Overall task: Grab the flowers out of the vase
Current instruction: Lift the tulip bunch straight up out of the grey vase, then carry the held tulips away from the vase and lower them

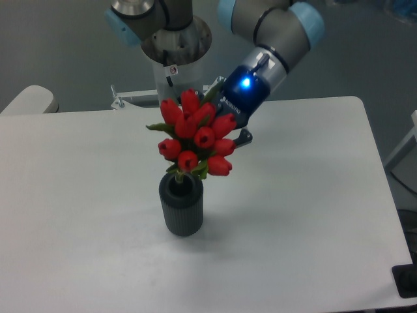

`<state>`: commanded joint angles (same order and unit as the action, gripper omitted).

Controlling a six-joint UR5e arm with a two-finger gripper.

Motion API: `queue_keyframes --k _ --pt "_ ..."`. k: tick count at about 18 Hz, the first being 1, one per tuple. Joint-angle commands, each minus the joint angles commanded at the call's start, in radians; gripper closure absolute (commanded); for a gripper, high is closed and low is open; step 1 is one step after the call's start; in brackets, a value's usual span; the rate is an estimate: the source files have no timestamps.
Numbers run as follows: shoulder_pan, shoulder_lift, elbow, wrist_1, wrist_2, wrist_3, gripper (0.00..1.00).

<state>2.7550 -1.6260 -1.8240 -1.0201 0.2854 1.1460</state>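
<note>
The flowers [197, 138], a tight bunch of red tulip buds with green leaves, hang just above the vase [182, 207], with their stems still in it. The lowest leaves sit at the vase's round mouth, which now shows open and dark. My gripper [225, 138] reaches in from the upper right, behind the bunch, and is shut on the flowers; most of its fingers are hidden by the buds, with one finger tip [244, 137] showing at the right. The vase is dark grey, ribbed and upright on the white table [306, 215].
The arm's base column [174, 62] stands behind the table's far edge. A pale rounded object [29, 100] sits past the far left corner. A dark object [406, 280] shows at the table's right front corner.
</note>
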Motion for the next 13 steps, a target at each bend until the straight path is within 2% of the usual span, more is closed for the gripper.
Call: queue_keyframes --k 7,10,13 --pt "0.006 0.005 0.07 0.0 -0.026 -0.075 0.64" --pt "0.037 0.003 0.104 -0.002 -0.049 -0.078 0.64" --pt "0.069 -0.034 0.127 0.003 -0.055 -0.057 0.64"
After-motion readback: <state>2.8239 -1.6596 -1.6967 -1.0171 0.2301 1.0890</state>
